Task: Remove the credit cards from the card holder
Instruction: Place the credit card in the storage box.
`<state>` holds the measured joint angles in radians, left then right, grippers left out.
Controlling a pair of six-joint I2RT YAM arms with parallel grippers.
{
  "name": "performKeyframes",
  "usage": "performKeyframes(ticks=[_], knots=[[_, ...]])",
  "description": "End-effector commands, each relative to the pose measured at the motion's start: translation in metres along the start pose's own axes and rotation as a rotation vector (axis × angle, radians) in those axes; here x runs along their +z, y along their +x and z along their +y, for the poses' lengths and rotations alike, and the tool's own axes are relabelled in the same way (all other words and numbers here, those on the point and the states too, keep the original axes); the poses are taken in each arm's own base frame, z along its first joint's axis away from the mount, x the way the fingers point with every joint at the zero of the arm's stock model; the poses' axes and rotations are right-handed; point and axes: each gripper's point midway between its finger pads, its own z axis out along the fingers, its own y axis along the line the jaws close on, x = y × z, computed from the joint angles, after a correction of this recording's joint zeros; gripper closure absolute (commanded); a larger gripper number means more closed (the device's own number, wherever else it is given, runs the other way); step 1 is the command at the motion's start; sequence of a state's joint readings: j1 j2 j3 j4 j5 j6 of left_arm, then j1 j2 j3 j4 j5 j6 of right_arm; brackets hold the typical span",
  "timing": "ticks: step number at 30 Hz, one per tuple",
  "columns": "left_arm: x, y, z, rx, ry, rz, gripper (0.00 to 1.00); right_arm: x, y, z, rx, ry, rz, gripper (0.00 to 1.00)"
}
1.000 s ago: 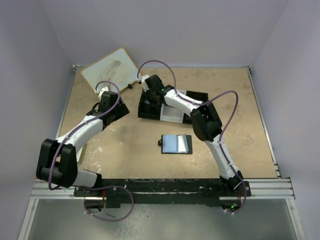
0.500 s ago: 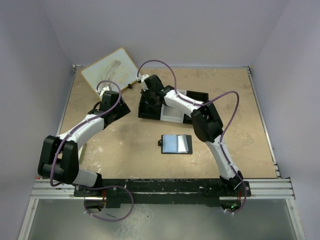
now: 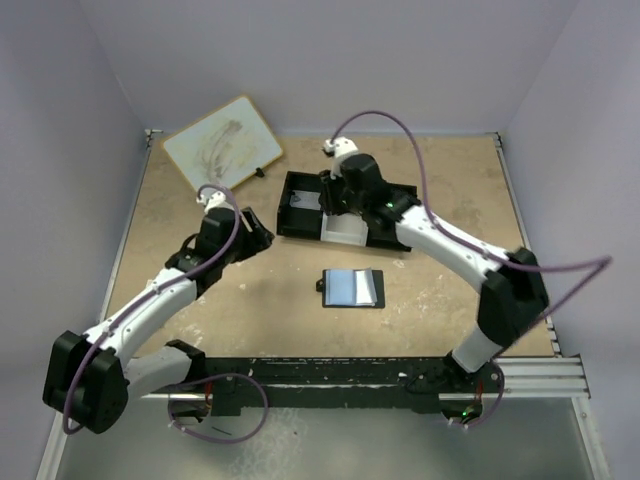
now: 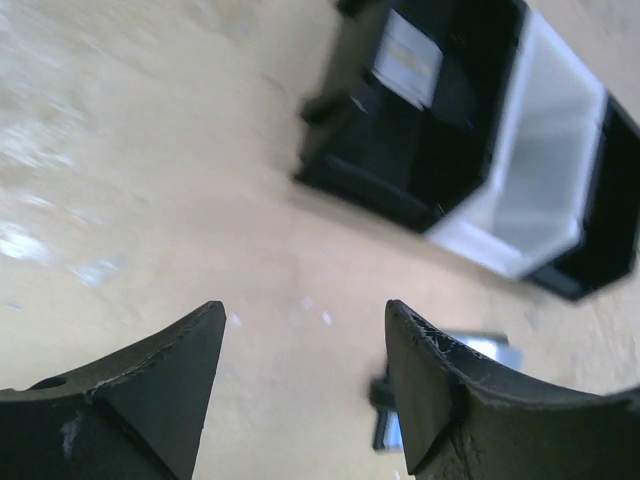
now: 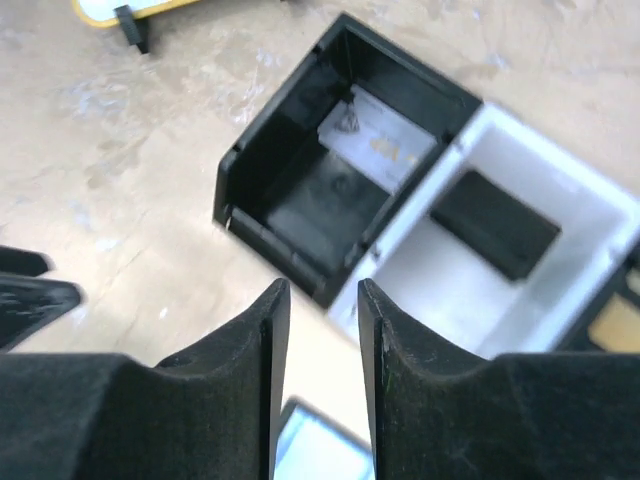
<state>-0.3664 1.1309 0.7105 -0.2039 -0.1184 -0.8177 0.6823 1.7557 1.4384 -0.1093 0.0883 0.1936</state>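
— Though it sits low in the top view, where exactly is the small black leather-like bifold card holder (image 3: 350, 287)?
— It lies opened flat on the tan speckled bench (image 3: 280, 330), its pale blue-grey inside facing up. It is a little nearer the arm bases than the tray and apart from it. Neither claw touches it.
— And the thin flat plastic credit cards (image 5: 495, 237)?
— Two show, both in the black-and-white three-compartment tray (image 5: 270, 245). The pale grey-blue card (image 5: 385, 140), with a few gold marks on its face, is at the far end of the left black compartment. Whether it lies flat or leans on the wall I cannot tell. The dark card (image 5: 495, 237) lies on the floor of the white middle compartment. Something tan shows at the edge of the right black compartment, too cut off to name.
— How does the right claw (image 5: 322, 288) stand?
— It hangs above the tray, roughly over the wall between the left black and the white compartments. Its fingers are a narrow gap apart with nothing between them.
— The left claw (image 4: 303, 312)?
— Spread wide and empty, it hovers over bare bench just left of the tray.
— Anything else?
— A pale rectangular whiteboard with a yellow rim (image 3: 220, 140), smeared grey, sits at the far left corner. A small black piece (image 3: 262, 172) is at its near edge.
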Motion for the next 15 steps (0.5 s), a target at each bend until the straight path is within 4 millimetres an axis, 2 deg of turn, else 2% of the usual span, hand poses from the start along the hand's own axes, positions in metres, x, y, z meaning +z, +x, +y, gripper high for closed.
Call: performKeyframes(ticks=[1, 2, 5, 7, 9, 11, 13, 15], knots=[[-0.019, 0.041, -0.034, 0.001, 0.127, 0.045, 0.36, -0.051, 0.025, -0.006, 0.243, 0.022, -0.043, 0.59], [-0.022, 0.050, -0.038, 0.001, 0.142, 0.053, 0.36, -0.059, 0.045, -0.008, 0.297, 0.016, -0.003, 0.55], [-0.030, 0.069, -0.049, 0.010, 0.176, 0.063, 0.36, -0.079, 0.097, 0.005, 0.366, -0.072, 0.107, 0.52], [-0.033, 0.076, -0.053, 0.016, 0.179, 0.057, 0.36, -0.089, 0.121, 0.005, 0.406, -0.082, 0.112, 0.43], [-0.034, 0.080, -0.054, 0.016, 0.171, 0.043, 0.36, -0.094, 0.123, 0.012, 0.425, -0.142, 0.058, 0.42], [-0.033, 0.084, -0.052, 0.016, 0.155, 0.043, 0.35, -0.097, 0.133, 0.016, 0.431, -0.156, 0.085, 0.40], [-0.033, 0.085, -0.047, 0.018, 0.131, 0.040, 0.36, -0.095, 0.148, 0.014, 0.416, -0.122, 0.133, 0.35], [-0.035, 0.082, -0.042, 0.025, 0.103, 0.027, 0.35, -0.093, 0.158, 0.010, 0.397, -0.076, 0.167, 0.35]])
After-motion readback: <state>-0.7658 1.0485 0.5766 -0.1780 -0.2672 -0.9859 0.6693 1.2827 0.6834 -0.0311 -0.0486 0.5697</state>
